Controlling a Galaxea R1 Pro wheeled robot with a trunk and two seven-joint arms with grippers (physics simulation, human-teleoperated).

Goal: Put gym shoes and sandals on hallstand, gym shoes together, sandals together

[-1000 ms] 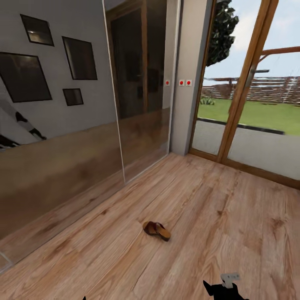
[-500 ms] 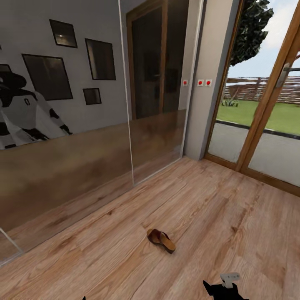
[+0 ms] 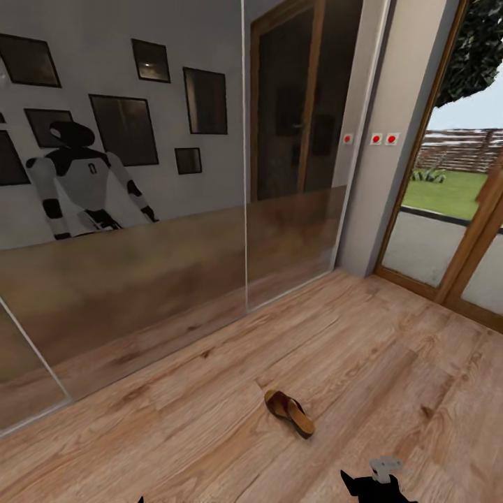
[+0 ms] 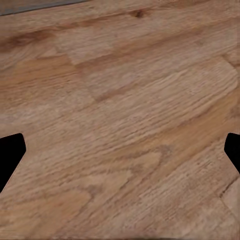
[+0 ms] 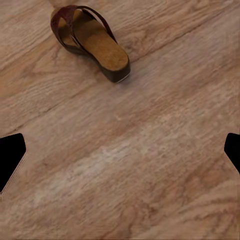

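Right pincer [image 5: 120, 150] hangs above the corridor floor [image 3: 391, 363] with its two fingertips far apart and nothing between them; we see a single dark reddish-brown sandal [image 5: 90, 42] lying flat on the planks ahead of it, tan insole up. Left pincer [image 4: 120, 150] is likewise spread wide over bare wood planks, holding nothing. From the head view we find the sandal [image 3: 289, 412] alone on the floor, well apart from the mirrored sliding doors [image 3: 140, 209] that line the floor's far edge. We note the robot's reflection [image 3: 77, 178] in the mirror, and a glazed wooden door [image 3: 447, 230] at the floor's far right corner.
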